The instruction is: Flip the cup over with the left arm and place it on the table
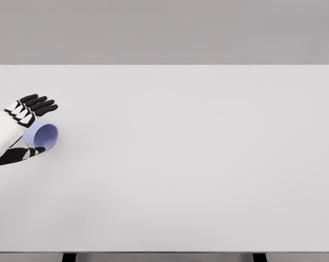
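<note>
Cup (42, 136): a pale blue one, lying tipped with its open mouth facing right and toward the camera, against the palm of the open left hand (23, 131); the fingers (39, 103) reach straight past its far side and the thumb lies along its near side, but the hand is not clamped on it; to the hand's right the tabletop (197, 158) offers room.

white table (197, 164), a lilac cup (43, 135) tipped at its left.
</note>
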### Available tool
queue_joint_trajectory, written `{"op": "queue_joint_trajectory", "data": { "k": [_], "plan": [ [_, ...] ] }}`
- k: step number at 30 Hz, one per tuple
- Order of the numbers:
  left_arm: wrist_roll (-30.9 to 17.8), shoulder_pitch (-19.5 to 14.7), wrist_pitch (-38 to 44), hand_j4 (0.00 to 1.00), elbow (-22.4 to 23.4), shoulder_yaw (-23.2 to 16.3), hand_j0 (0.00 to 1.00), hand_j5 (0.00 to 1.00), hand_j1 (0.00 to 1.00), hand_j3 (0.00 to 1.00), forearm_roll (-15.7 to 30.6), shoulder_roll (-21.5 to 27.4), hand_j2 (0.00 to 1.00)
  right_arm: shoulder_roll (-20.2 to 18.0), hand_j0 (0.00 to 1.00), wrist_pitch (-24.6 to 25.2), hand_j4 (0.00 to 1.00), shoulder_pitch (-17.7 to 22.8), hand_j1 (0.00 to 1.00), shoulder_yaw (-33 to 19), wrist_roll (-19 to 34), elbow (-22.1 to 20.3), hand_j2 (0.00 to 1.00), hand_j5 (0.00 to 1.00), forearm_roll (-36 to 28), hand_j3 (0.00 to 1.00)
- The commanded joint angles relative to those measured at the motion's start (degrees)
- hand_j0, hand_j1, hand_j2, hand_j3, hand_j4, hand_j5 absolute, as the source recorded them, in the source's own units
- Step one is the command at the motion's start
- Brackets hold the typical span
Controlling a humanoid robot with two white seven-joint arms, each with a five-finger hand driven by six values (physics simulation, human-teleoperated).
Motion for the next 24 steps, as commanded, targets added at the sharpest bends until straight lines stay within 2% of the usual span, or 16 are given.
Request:
{"op": "queue_joint_trajectory", "data": {
  "k": [1,5,8,10,11,15,17,20,24],
  "plan": [
    [0.04,0.0,-0.06,1.0,-0.06,-0.22,1.0,1.0,1.0,1.0,0.34,0.18,1.0,0.0,1.0,-0.08,1.0,0.0,1.0,0.46,-0.14,-0.01,1.0,1.0,0.09,1.0],
    [0.04,0.0,-0.06,1.0,0.12,-0.13,1.0,1.0,1.0,1.0,-0.54,0.53,1.0,0.0,1.0,0.01,1.0,0.0,1.0,0.11,-0.15,0.16,1.0,1.0,0.09,1.0],
    [0.04,-0.18,-0.06,1.0,0.73,0.04,1.0,1.0,1.0,1.0,-1.24,4.66,1.0,0.0,1.0,0.01,1.0,0.0,1.0,0.02,-0.23,0.16,1.0,1.0,0.09,1.0],
    [0.04,-0.62,-0.06,1.0,3.19,0.04,1.0,1.0,1.0,1.0,-1.24,8.61,1.0,0.0,1.0,0.01,1.0,0.0,1.0,0.02,-0.23,0.16,1.0,1.0,0.09,1.0],
    [0.04,-1.31,-0.06,1.0,5.81,0.04,1.0,1.0,1.0,1.0,-1.24,9.76,1.0,0.0,1.0,0.01,1.0,0.0,1.0,0.02,-0.15,0.16,1.0,1.0,0.09,1.0],
    [0.04,-6.85,-0.06,1.0,12.42,-0.31,1.0,1.0,1.0,1.0,-1.15,11.34,1.0,0.0,1.0,0.01,1.0,0.0,1.0,0.02,-0.15,0.16,1.0,1.0,0.09,1.0],
    [-0.05,-8.35,-0.06,1.0,15.93,-0.4,1.0,1.0,1.0,1.0,-0.8,11.52,1.0,0.0,1.0,0.01,1.0,0.0,1.0,0.02,-0.15,0.16,1.0,1.0,0.09,1.0],
    [-4.53,-11.69,-0.06,1.0,19.45,-0.48,1.0,1.0,1.0,1.0,-0.54,11.87,1.0,0.0,1.0,0.01,1.0,0.0,1.0,0.02,-0.23,0.16,1.0,1.0,0.09,1.0],
    [-16.65,-13.36,-0.06,1.0,18.84,-1.19,1.0,1.0,1.0,1.0,0.78,9.59,1.0,0.0,1.0,0.01,1.0,0.0,1.0,0.02,-0.15,0.16,1.0,1.0,0.09,1.0]
  ]
}}
